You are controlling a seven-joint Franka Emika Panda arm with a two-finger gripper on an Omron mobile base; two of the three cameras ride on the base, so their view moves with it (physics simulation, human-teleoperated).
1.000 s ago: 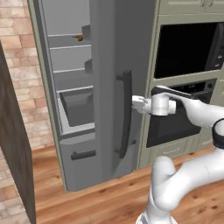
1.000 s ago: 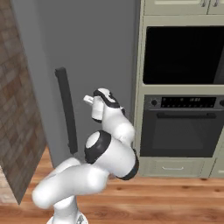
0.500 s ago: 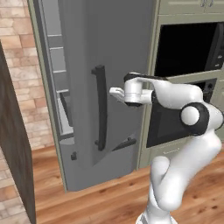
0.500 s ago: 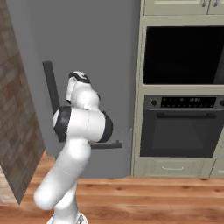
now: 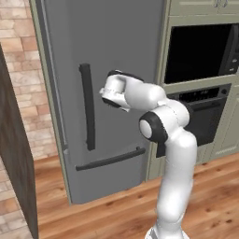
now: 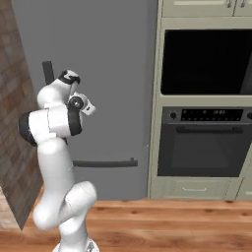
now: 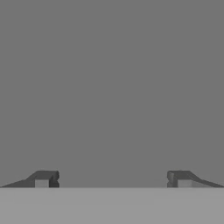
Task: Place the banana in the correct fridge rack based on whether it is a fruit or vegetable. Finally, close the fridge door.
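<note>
The tall grey fridge door (image 5: pixel 121 46) stands nearly shut, still slightly ajar, its dark vertical bar handle (image 5: pixel 87 107) facing out. My gripper (image 5: pixel 104 93) is pressed up to the door just right of that handle. In the hand view the flat grey door (image 7: pixel 112 87) lies close ahead, and my gripper (image 7: pixel 112 178) is open with its fingertips (image 7: pixel 43 178) wide apart and nothing between them. From the right base view my hand (image 6: pixel 69 78) sits against the door (image 6: pixel 113 59). The banana and the fridge rack are hidden behind the nearly shut door.
Below the door is the drawer front with a horizontal handle (image 5: pixel 111 158). A built-in oven (image 6: pixel 206 142) stands in the cabinet column to the right. A brick wall (image 5: pixel 28 93) and a dark side panel (image 5: pixel 16 168) are on the left. Wooden floor (image 6: pixel 172 221) lies in front.
The fridge door has swung from partly open to almost shut, hiding the shelves and drawer inside. My hand travelled left with it, staying against its outer face.
</note>
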